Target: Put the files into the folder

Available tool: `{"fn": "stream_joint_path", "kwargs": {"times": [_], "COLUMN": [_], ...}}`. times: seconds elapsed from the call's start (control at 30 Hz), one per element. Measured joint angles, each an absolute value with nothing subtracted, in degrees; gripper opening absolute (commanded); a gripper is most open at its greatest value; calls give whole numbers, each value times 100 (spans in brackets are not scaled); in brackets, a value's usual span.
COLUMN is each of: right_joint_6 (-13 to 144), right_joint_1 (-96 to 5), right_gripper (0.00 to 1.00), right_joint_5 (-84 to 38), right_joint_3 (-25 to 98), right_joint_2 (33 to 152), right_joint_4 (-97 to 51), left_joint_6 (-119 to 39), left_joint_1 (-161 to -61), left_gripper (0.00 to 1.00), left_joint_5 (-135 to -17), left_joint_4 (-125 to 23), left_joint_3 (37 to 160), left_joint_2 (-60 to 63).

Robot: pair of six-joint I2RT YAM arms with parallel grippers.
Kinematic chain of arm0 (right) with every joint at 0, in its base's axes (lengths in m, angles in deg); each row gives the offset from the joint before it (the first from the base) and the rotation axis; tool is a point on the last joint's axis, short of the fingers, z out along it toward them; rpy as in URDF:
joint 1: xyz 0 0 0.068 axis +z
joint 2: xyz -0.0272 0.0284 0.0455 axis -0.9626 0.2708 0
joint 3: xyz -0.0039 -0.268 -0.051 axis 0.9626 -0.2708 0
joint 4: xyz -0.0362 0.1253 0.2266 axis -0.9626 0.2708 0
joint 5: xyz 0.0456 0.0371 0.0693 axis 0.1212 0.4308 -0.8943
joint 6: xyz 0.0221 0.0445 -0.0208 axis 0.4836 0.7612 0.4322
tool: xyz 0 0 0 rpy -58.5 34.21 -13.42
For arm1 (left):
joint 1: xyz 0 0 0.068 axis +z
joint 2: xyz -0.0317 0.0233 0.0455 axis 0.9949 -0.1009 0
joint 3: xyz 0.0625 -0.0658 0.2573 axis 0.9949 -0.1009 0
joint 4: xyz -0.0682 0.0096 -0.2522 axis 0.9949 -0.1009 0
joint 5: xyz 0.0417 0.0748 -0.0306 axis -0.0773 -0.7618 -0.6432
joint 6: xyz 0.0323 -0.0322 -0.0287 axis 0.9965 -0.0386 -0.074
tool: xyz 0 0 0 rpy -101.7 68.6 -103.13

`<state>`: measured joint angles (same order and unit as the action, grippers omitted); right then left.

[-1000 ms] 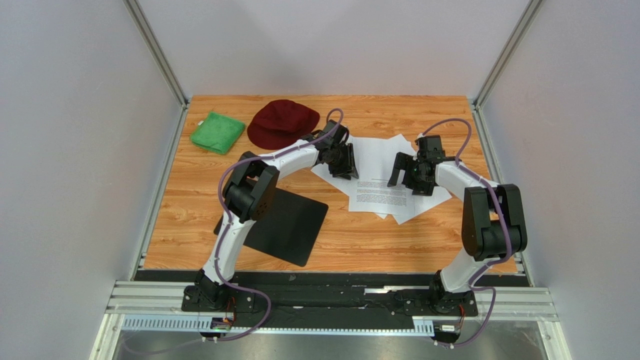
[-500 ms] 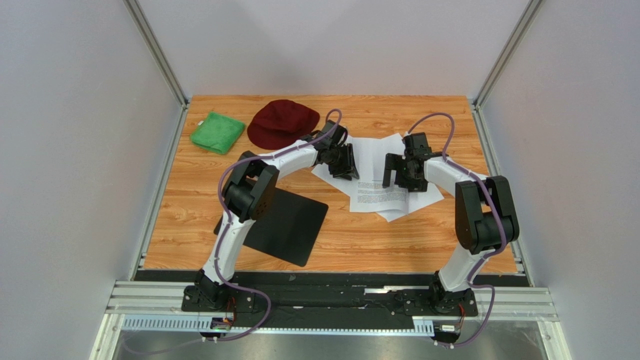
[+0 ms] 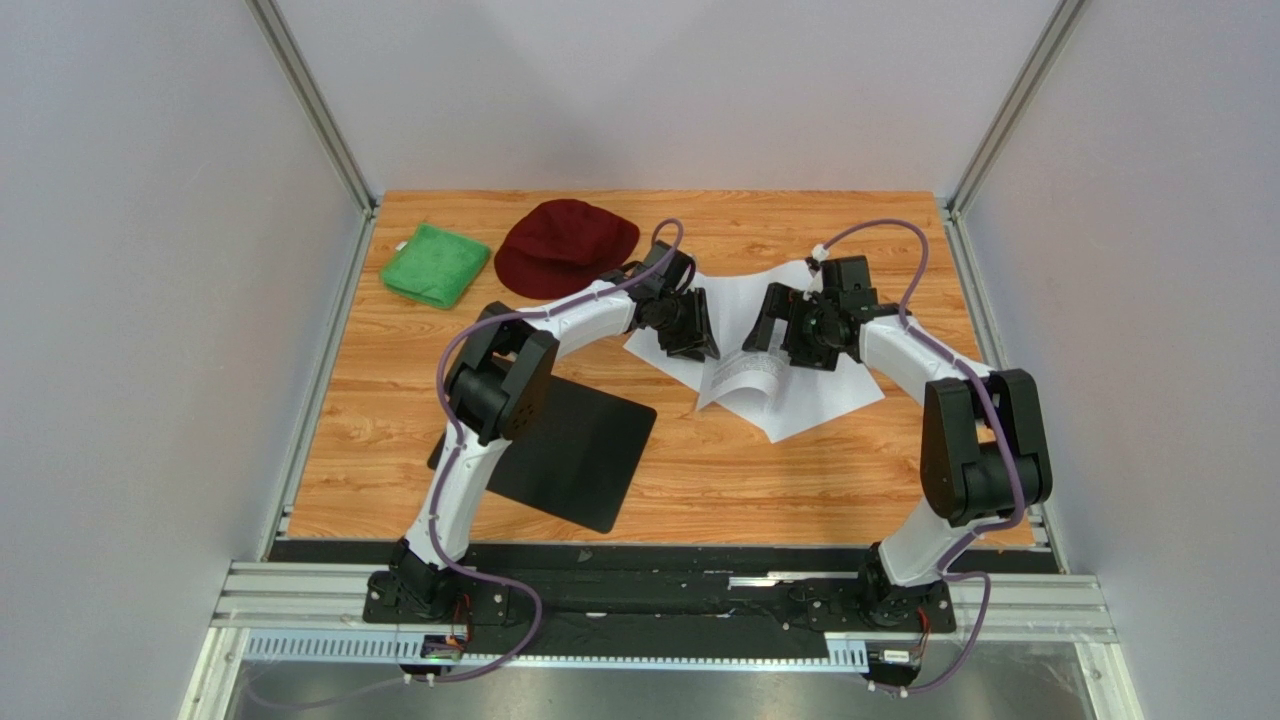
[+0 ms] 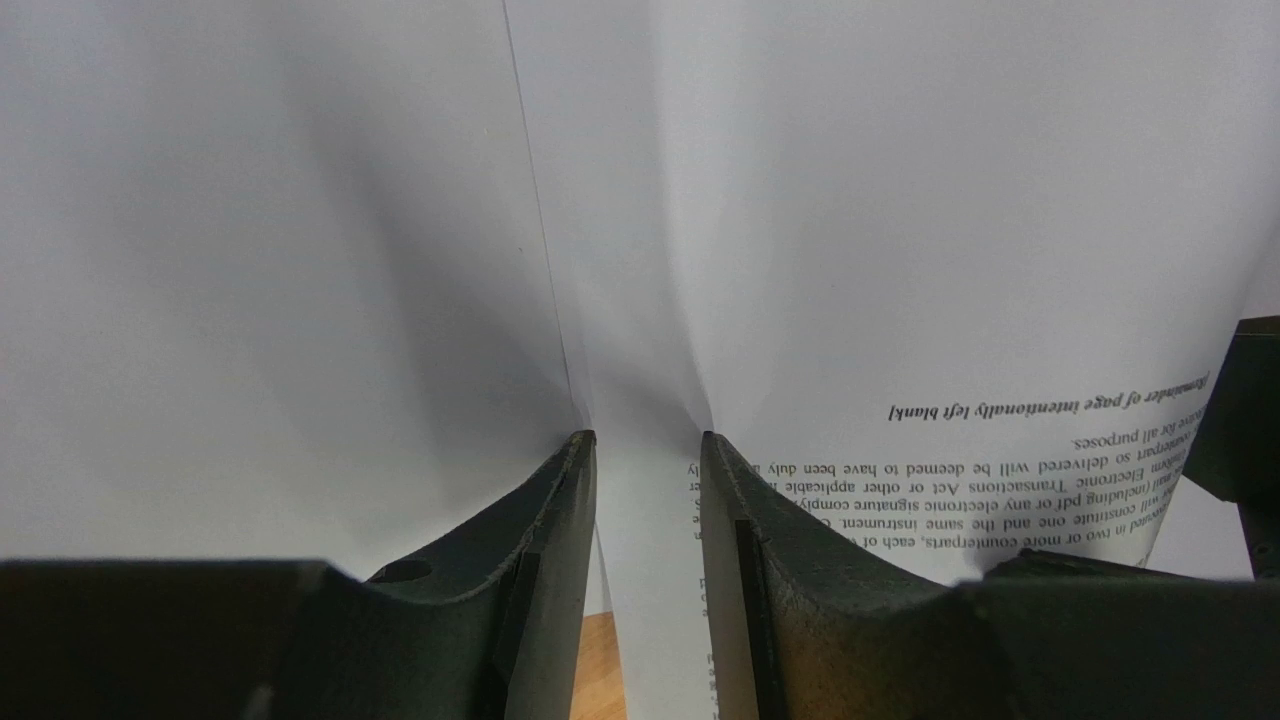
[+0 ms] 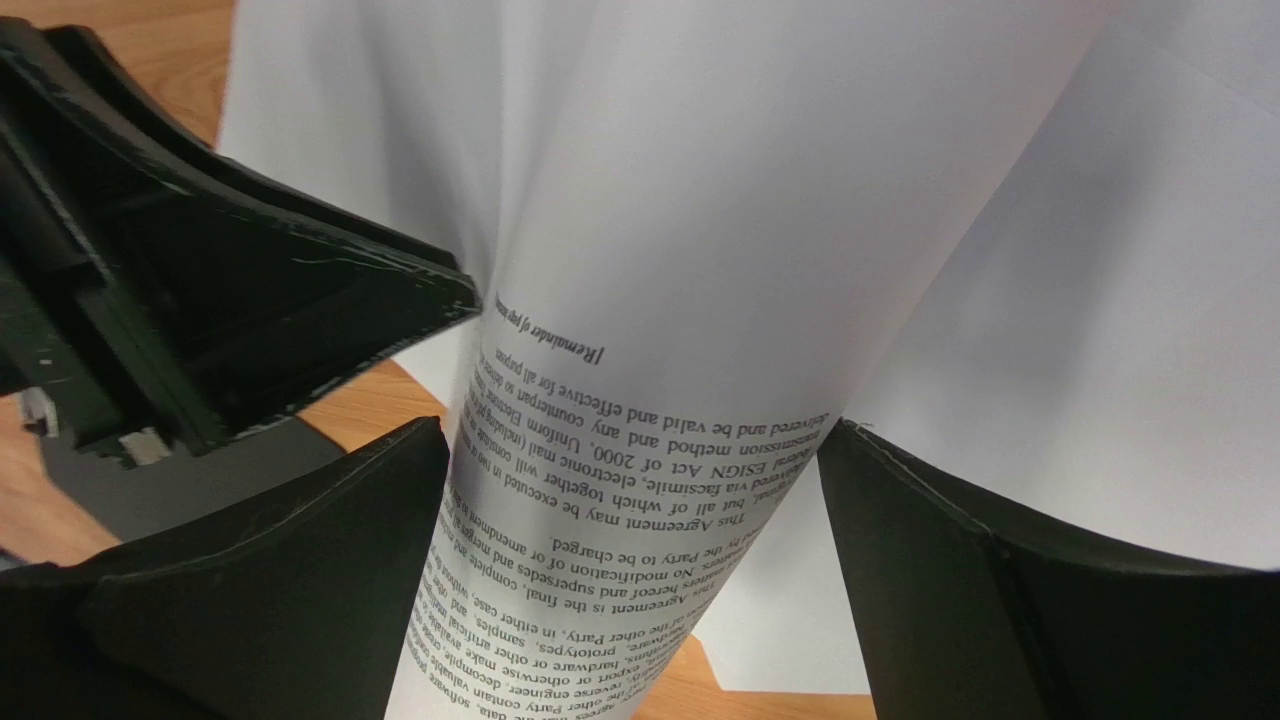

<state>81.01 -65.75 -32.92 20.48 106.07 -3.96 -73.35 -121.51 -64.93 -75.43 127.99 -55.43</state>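
**Both grippers on the files, folder lying off to the side**

Top cam: the files (image 3: 824,387) lie in a loose fan of white sheets, centre-right on the table (image 3: 376,428). Both arms reach in over them, L from the left, R from the right, with the tips close together.

Right gripper (image 3: 772,333): jaws spread wide, straddling the printed sheet (image 5: 646,495). That sheet bows up into a curl betw. the two fingers, the text block running along the curl. Both fingers meet its sides.

Left gripper (image 4: 643,438): jaws a narrow gap apart, tips down on white paper, creases fanning out from each tip and a strip of paper in the gap. Clamped or only pressing? Can't tell from the wrist cam.

The folder (image 3: 579,450) is a flat black board on the wood, near-left of the pile and apart from the sheets. One corner is hidden under the L arm's elbow.

Far-left: dark red cap (image 3: 564,245), with a green cloth (image 3: 434,266) just beside it.
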Motion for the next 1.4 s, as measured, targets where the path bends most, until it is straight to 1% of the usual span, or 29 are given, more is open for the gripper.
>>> {"fn": "stream_joint_path", "kwargs": {"times": [0.2,0.37,0.6,0.8,0.97,1.23,1.4], "right_joint_6": [8651,9174,9217,9200,9182,9311,9827], "right_joint_1": [-6724,-6918,-6960,-6960,-6962,-6984,-7056], "right_gripper": [100,100,100,100,100,100,100], "right_joint_5": [-3926,-4541,-5093,-5266,-5334,-5467,-5756], "right_joint_3": [1696,1228,1053,657,620,281,212], "right_joint_2": [10617,10729,10812,10460,10139,10104,10104], "right_joint_4": [-1098,-2033,-2857,-3071,-3170,-3436,-4002], "left_joint_6": [-7337,-7337,-7337,-7339,-7346,-7348,-7348], "left_joint_1": [-12151,-12151,-12140,-12092,-12079,-12059,-12052], "left_gripper": [41,40,40,40,40,39,39], "left_joint_5": [-6460,-6434,-6311,-6184,-6123,-6071,-6049], "left_joint_4": [-7537,-7530,-7513,-7445,-7406,-7377,-7360], "left_joint_3": [12799,12797,12769,12708,12686,12662,12653], "left_joint_2": [-5550,-5550,-5552,-5552,-5552,-5552,-5552]}}
